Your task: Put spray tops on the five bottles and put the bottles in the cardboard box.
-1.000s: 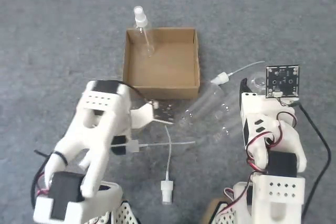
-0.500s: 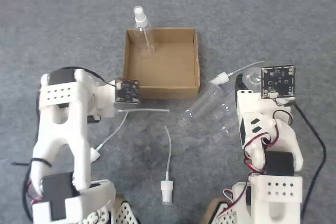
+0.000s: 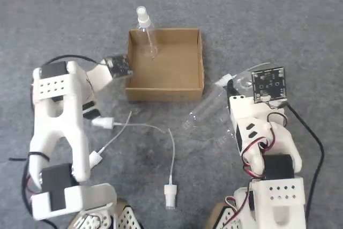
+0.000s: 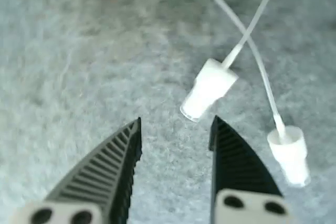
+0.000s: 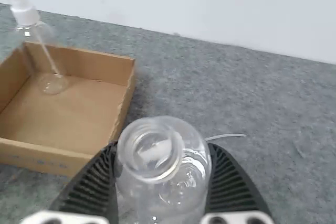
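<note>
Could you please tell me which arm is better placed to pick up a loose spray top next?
Left. The left gripper, open, hovers by a spray top; the right gripper holds a bottle.

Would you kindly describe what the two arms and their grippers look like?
Both the left arm and right arm are white plastic with perforated plates, black motors and black cables; the right shows red wires. Left gripper and right gripper have black ribbed fingers.
</note>
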Controlling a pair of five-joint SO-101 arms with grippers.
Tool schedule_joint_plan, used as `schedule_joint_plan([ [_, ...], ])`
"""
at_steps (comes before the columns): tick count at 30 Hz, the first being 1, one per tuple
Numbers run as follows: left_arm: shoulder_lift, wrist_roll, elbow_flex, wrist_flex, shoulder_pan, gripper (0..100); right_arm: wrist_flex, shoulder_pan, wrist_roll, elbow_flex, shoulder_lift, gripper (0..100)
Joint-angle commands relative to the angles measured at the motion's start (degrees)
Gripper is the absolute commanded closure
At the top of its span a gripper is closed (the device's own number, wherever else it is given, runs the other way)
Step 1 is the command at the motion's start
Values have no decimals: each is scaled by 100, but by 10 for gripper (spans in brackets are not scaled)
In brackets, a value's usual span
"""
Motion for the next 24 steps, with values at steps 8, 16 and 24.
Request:
schedule_joint_plan([
  [8, -79, 3982, -338, -88, -18, 805, -84, -558, 9, -9, -163, 993],
  [16, -79, 6901, -330, 299, 18, 805, -84, -673, 9, 9, -163, 993],
  [24, -26, 8519, -268, 580, 18, 805, -84, -673, 9, 9, -163, 993],
])
